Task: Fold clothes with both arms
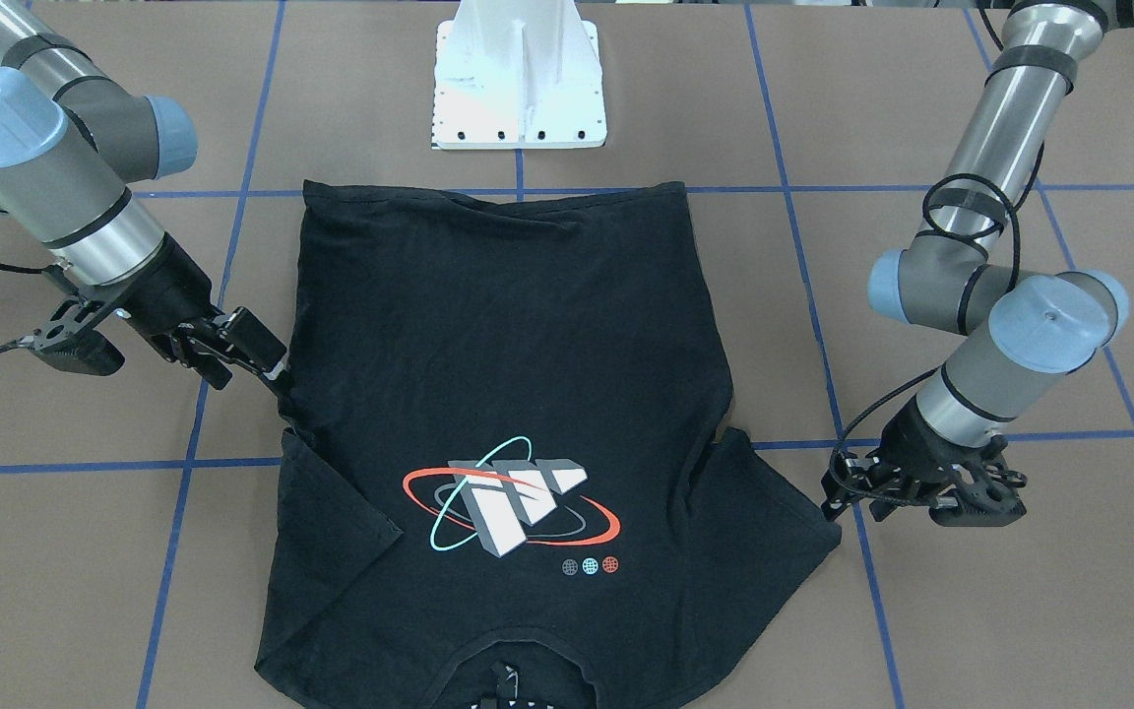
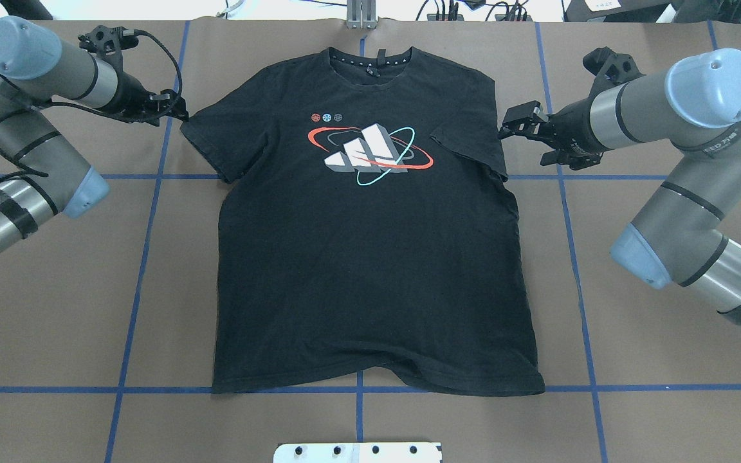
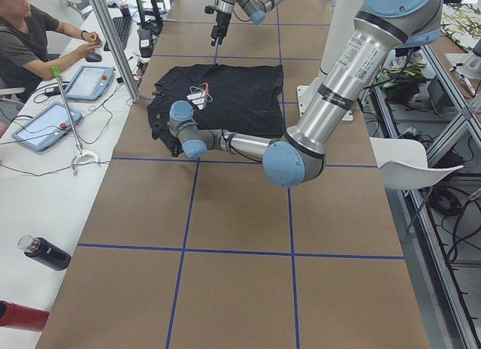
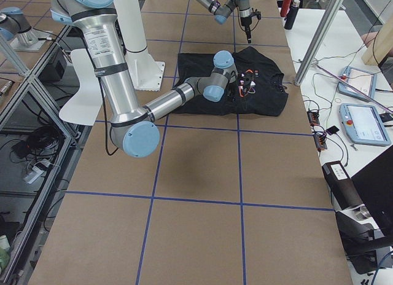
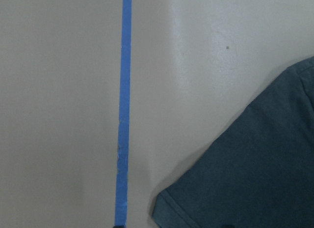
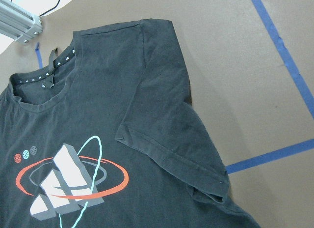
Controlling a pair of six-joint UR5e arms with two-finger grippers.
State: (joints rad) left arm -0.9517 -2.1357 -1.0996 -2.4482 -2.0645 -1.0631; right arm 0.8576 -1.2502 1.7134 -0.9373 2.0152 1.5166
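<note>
T-shirt [image 2: 370,270] flat, graphic up, mid-table [image 2: 55,302]. In overhead view collar at 12 o'clock, hem at 6. Right sleeve already folded inward. Left gripper [image 2: 176,114] at 10 o'clock, just beside left sleeve tip; jaws partly apart. Right gripper [image 2: 511,127] at 2 o'clock, at right sleeve edge, jaws look apart, nothing pinched. Left low, right higher, likely staged for sleeve pick so inward fold goes symmetric.

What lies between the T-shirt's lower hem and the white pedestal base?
Only bare brown table crossed by blue tape lines, between T-shirt and base; the overhead view shows it.
</note>
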